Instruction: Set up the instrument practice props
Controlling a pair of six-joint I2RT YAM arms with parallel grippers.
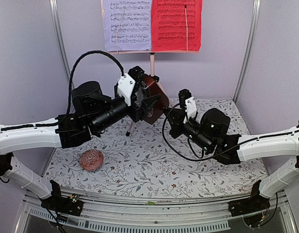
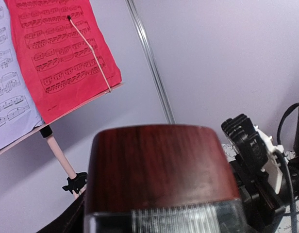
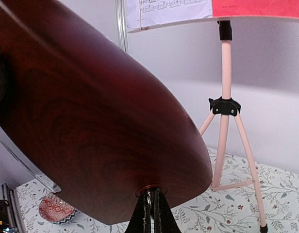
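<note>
The dark red-brown metronome [image 1: 154,101] hangs above the table, and my left gripper [image 1: 145,99] is shut on it from the left. It takes up part of the left wrist view [image 2: 159,170] and the right wrist view [image 3: 91,121]. My right gripper [image 1: 171,110] is shut, its tips [image 3: 153,194] meeting at a round brass-ringed hole in the metronome's side; whether they pinch anything there is unclear. Behind stands the pink music stand [image 1: 152,63] [image 3: 226,73], with a lavender page [image 1: 126,24] and a red page [image 1: 176,24] on its desk.
A red patterned round object [image 1: 91,159] [image 3: 56,209] lies on the floral cloth [image 1: 154,170] at front left. The stand's tripod legs [image 3: 237,145] spread at the back centre. Lilac walls and metal posts [image 2: 149,63] close in the space.
</note>
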